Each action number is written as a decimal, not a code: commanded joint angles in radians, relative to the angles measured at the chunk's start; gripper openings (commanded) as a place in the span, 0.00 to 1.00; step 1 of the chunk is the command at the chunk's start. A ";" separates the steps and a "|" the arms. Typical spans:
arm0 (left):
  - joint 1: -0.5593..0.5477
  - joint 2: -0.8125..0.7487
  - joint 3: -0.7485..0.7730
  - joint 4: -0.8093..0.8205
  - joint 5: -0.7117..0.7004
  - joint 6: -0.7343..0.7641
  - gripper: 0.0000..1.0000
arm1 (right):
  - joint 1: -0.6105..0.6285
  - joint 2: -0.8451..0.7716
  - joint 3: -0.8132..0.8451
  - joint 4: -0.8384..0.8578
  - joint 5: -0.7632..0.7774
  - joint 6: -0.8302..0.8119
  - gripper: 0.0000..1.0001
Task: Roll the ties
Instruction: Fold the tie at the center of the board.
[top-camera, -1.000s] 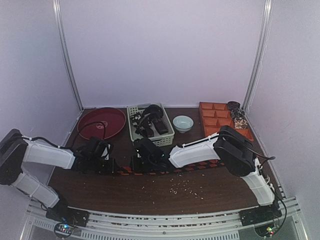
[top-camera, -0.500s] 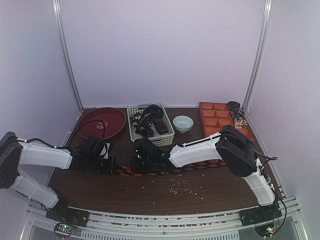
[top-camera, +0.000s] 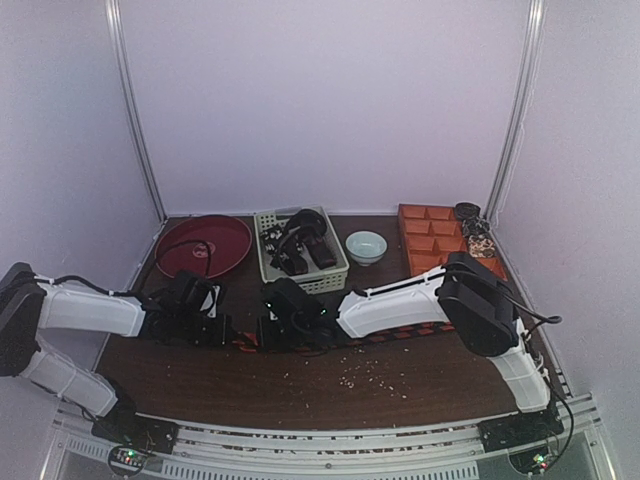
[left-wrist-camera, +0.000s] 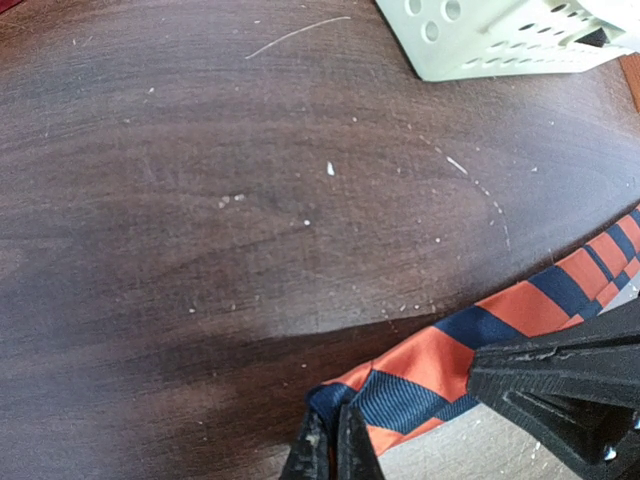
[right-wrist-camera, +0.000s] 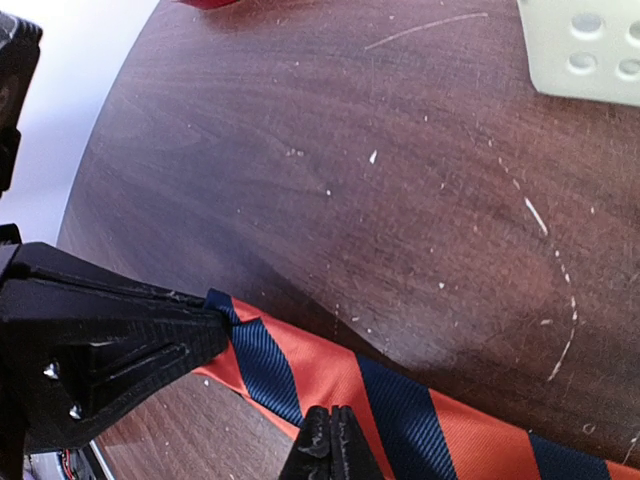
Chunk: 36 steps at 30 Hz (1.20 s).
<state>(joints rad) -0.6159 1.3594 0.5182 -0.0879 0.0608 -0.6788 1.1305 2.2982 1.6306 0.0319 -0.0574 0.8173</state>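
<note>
The orange-red tie with dark diagonal stripes (top-camera: 390, 332) lies stretched across the middle of the brown table. My left gripper (top-camera: 222, 332) is shut on its pointed left end, and the left wrist view shows the tie (left-wrist-camera: 520, 310) pinched between the tips of that gripper (left-wrist-camera: 335, 445). A short way to the right along the tie, my right gripper (top-camera: 272, 330) is also shut. In the right wrist view the right gripper (right-wrist-camera: 332, 445) nips the near edge of the tie (right-wrist-camera: 330, 370). The left gripper's fingers (right-wrist-camera: 120, 335) hold the tip there.
Along the back stand a red plate (top-camera: 205, 245), a white perforated basket (top-camera: 300, 278) holding dark objects, a pale bowl (top-camera: 366, 246), and an orange compartment tray (top-camera: 440, 240) with rolled ties at its right end. Crumbs (top-camera: 365, 372) dot the table in front.
The left gripper has closed on the tie's end. Both grippers and the tie have shifted a little to the left.
</note>
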 joint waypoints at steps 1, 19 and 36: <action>0.006 -0.012 0.029 0.006 0.020 0.008 0.00 | 0.011 0.020 -0.029 -0.014 0.004 0.018 0.04; 0.006 -0.173 0.011 -0.075 -0.099 -0.035 0.26 | 0.012 0.017 -0.100 0.034 0.018 0.052 0.01; 0.007 -0.023 -0.083 0.149 0.056 0.000 0.00 | 0.013 -0.006 -0.126 0.055 0.022 0.059 0.01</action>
<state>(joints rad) -0.6140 1.3071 0.4507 -0.0906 0.0135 -0.7036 1.1366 2.2971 1.5425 0.1490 -0.0490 0.8684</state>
